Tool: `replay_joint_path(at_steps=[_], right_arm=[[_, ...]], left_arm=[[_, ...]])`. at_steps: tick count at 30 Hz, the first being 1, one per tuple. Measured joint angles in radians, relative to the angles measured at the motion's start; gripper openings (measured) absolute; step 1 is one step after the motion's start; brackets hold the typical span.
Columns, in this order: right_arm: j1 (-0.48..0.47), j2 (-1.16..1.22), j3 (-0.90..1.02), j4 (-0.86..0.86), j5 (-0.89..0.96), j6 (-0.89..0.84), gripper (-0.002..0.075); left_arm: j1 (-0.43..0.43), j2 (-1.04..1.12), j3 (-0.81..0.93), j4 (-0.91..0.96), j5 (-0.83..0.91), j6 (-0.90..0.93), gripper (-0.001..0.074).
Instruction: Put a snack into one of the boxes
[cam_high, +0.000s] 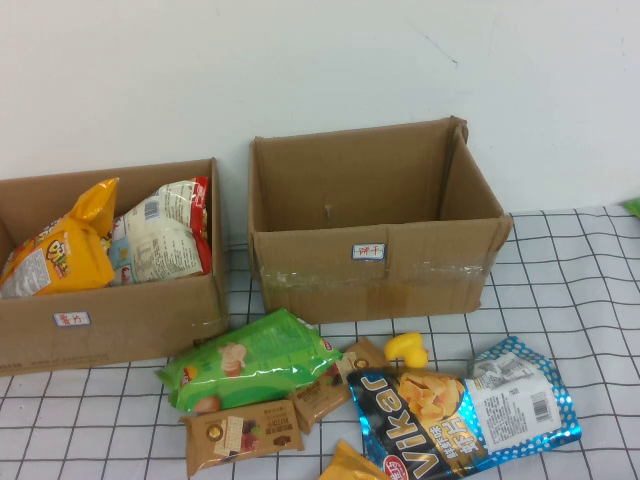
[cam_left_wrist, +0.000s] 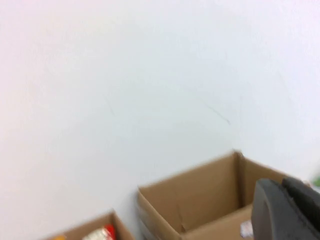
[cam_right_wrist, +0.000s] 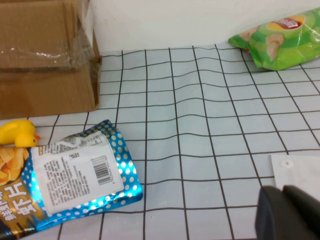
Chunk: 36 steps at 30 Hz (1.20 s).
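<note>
The orange-yellow crisp bag (cam_high: 55, 255) lies inside the wide, low brown box (cam_high: 110, 320) at the far left, next to a white-and-red bag (cam_high: 160, 235). The box carries a small red-marked label (cam_high: 71, 319). Neither gripper shows in the high view. In the left wrist view, my left gripper (cam_left_wrist: 283, 186) is shut and empty. It is raised and faces the wall above the taller box (cam_left_wrist: 200, 195); a corner of the low box (cam_left_wrist: 85, 232) shows there too. In the right wrist view, my right gripper (cam_right_wrist: 283, 191) is shut and empty, above the checked cloth.
The taller taped box (cam_high: 375, 265) with a blue-marked label stands mid-table. In front of it lie a green bag (cam_high: 250, 358), a blue Vikar bag (cam_high: 450, 415), a yellow duck (cam_high: 407, 350) and small brown packets (cam_high: 240, 432). Another green bag (cam_right_wrist: 280, 40) and a white sheet (cam_right_wrist: 300, 172) lie to the right.
</note>
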Motion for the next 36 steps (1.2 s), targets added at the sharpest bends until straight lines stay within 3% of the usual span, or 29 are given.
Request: replay_joint_path(at_steps=[4, 6, 11, 14, 17, 22, 29, 36], right_arm=[[0.000, 0.000, 0.000, 0.000, 0.000, 0.000, -0.0001], [0.000, 0.000, 0.000, 0.000, 0.000, 0.000, -0.0001], [0.000, 0.000, 0.000, 0.000, 0.000, 0.000, -0.0001], [0.000, 0.000, 0.000, 0.000, 0.000, 0.000, -0.0001], [0.000, 0.000, 0.000, 0.000, 0.000, 0.000, -0.0001], [0.000, 0.000, 0.000, 0.000, 0.000, 0.000, -0.0001], [0.000, 0.000, 0.000, 0.000, 0.000, 0.000, -0.0001], [0.000, 0.000, 0.000, 0.000, 0.000, 0.000, -0.0001]], left_arm=[[0.000, -0.125, 0.104, 0.014, -0.096, -0.009, -0.0001], [0.003, -0.171, 0.170, 0.116, -0.133, -0.086, -0.0001], [0.097, -0.267, 0.305, 0.663, -0.167, -0.729, -0.0001], [0.200, -0.299, 0.355, 0.790, -0.130, -0.925, -0.0001], [0.299, -0.315, 0.386, 0.832, -0.055, -0.982, -0.0001], [0.361, -0.323, 0.439, 0.928, 0.036, -1.005, -0.0001], [0.316, -0.333, 0.455, 0.983, 0.194, -1.039, -0.0001], [0.253, -0.333, 0.455, 0.976, 0.213, -1.047, -0.0001]])
